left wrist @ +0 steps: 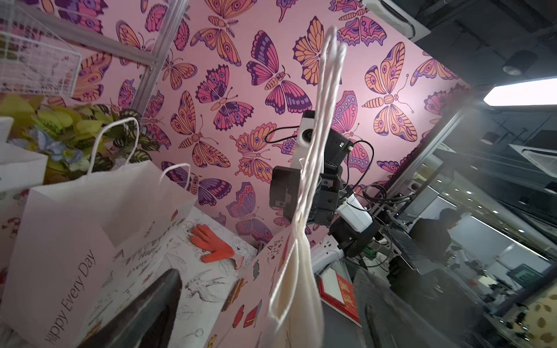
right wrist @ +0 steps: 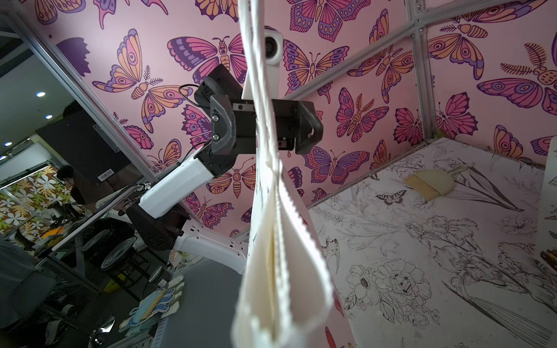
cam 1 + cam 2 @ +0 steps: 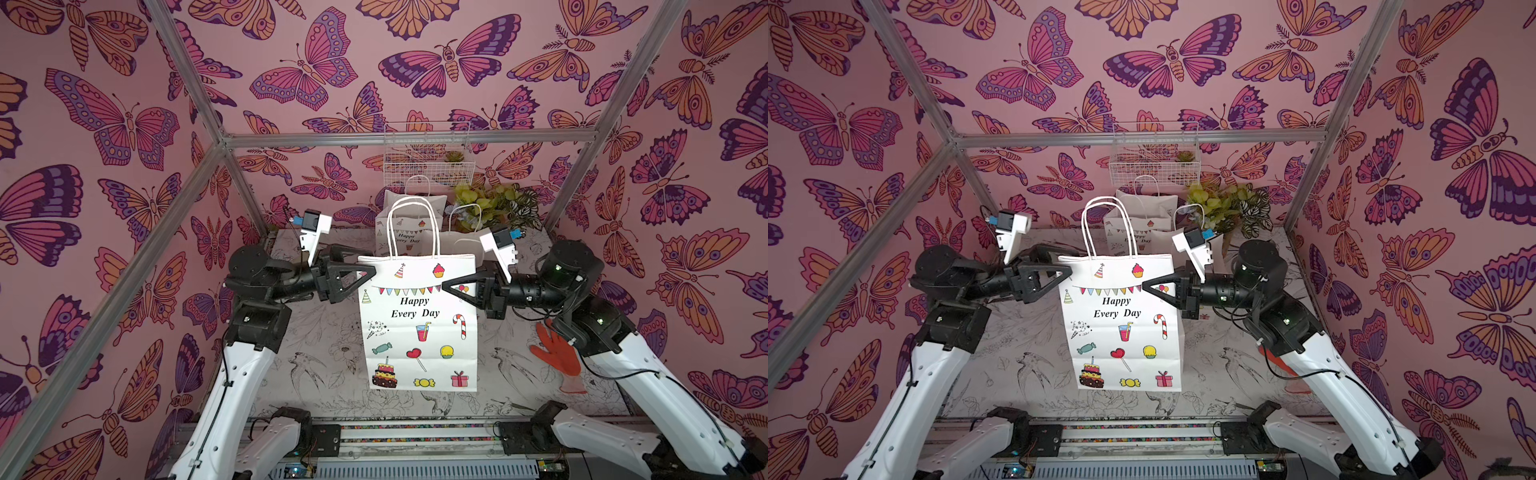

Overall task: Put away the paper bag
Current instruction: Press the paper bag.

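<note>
Enclosure: three walls [image 3: 291,83] papered in pink with large orange and purple butterflies, braced by an aluminium frame [image 3: 407,137].

Worktop [image 3: 324,365]: white sheet printed with black line drawings of flowers and birds. A rail [image 3: 415,432] carrying both arm bases runs along its front edge.

Rear wall: a white wire basket [image 3: 428,153] hangs there, with a small green plant inside.
Rear edge: two more printed white bags [image 3: 409,224] stand below the basket.
Rear right corner: yellow-green foliage [image 3: 498,203].
Right edge: an orange glove [image 3: 555,353] lies flat, partly under the right arm.
The right wrist view also shows a pale brush [image 2: 431,182] on the worktop close to a wall.

Paper bag [image 3: 419,332]: upright and flattened over the middle of the worktop, "Happy Every Day" face towards the front edge, between the two arms. Its cord handles [image 2: 261,90] stand straight up. Its base hangs clear of the worktop.

Left pincer [image 3: 368,262]: at the bag's upper left corner, jaws spread wide, gripping nothing.
Right pincer [image 3: 445,286]: closed tight on the bag's upper right side, tips overlapping the printed face.

The wrist views look past the open front into a room with ceiling lights and a seated person.
</note>
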